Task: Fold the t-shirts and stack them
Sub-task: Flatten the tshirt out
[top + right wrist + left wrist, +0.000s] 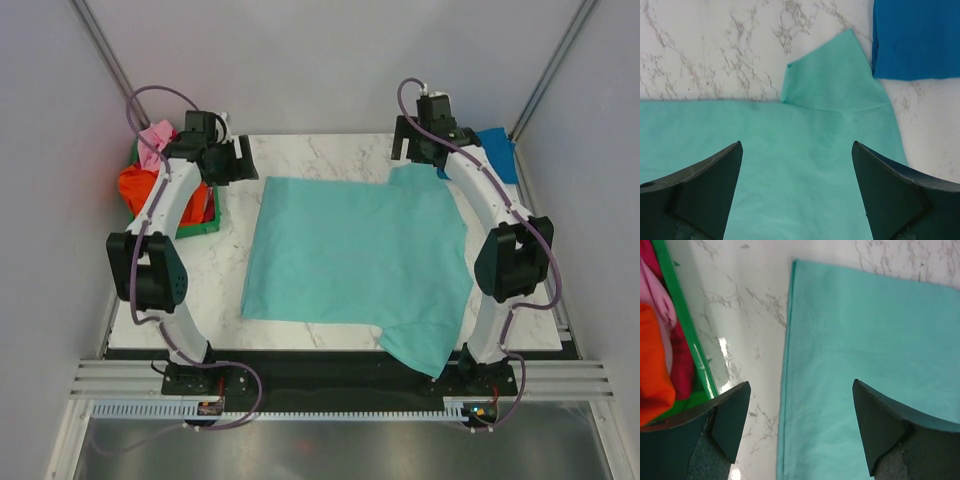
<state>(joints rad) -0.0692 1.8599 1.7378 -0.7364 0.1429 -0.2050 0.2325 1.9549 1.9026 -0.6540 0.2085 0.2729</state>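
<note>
One shirt looks done to me: the blue shirt (497, 150) lies at about 1 o'clock on the bench (230, 290), and its straight edges make me think it is folded. The mint-teal shirt (355, 255) lies spread flat in the middle of the bench, not folded yet. One of its sleeves reaches past the near edge at about 5 o'clock.

At about 10 o'clock the green crate (205, 225) holds the orange shirt (135, 190), the pink shirt (155, 135) and the red shirt (682, 365), all bunched up. So I judge that most of the job is left.

My left pincer (801, 385) is wide open and holds nothing. It hangs over the far left corner of the mint-teal shirt, at about 11 o'clock. The shirt's side edge runs between its fingers, with one over bare bench and the other over cloth.

My right pincer (796, 145) is wide open and empty too. It hangs over the far sleeve at about 1 o'clock, and the blue shirt is just beside that sleeve. I cannot tell if they touch.
</note>
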